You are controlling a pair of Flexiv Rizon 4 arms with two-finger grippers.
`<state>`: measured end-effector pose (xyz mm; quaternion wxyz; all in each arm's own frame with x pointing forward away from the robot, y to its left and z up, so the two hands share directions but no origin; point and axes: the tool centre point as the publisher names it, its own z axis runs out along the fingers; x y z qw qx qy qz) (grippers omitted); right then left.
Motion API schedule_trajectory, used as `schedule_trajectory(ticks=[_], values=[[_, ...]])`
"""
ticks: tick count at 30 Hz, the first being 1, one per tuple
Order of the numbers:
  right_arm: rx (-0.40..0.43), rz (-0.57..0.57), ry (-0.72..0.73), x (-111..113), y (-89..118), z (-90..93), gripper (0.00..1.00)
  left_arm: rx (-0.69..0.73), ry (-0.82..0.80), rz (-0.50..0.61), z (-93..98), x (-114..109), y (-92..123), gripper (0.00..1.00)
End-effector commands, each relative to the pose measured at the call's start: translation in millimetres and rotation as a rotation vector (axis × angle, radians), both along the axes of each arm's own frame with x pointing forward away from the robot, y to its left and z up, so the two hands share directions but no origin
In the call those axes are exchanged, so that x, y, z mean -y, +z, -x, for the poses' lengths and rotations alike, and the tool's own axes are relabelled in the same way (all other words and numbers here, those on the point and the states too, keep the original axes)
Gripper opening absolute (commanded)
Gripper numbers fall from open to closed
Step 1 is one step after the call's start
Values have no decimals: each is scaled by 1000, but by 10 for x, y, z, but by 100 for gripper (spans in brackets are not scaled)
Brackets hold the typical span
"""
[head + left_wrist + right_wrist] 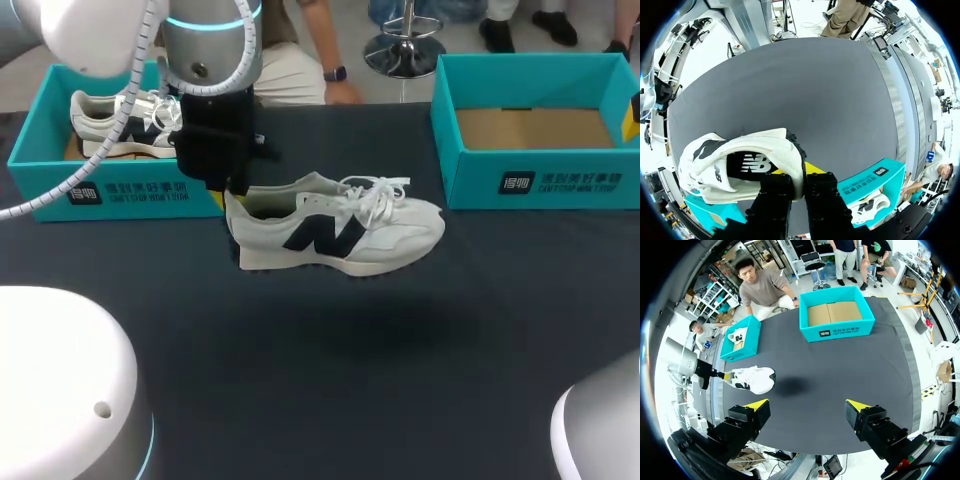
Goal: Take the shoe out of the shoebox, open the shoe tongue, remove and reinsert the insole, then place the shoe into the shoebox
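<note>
Holding the white shoe (340, 225) by its heel, the left gripper (232, 195) keeps it raised above the dark table (300, 360).
The left gripper pinches the heel wall from inside and outside. The toe points toward the right shoebox (540, 185), whose cardboard floor shows. The heel hangs just in front of the left shoebox (120, 190), where a second shoe (110, 120) lies. The right gripper (807, 405) hangs high over the table, fingers spread wide, well apart from the white shoe.
</note>
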<state>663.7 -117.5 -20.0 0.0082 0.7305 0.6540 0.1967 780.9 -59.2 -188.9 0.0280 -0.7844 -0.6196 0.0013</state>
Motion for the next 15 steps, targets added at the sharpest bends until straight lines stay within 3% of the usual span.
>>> schedule_trajectory(ticks=[1, 10, 15], values=[[-7, 2, 1, -6, 18, -24, 100, 0, 0, 0, -8, 0, 11, 0], [-7, 2, 1, -6, 18, -24, 100, 0, 0, 0, -8, 0, 11, 0], [-7, 2, 1, -6, 18, -24, 100, -2, -23, -5, 30, 104, -183, 0]])
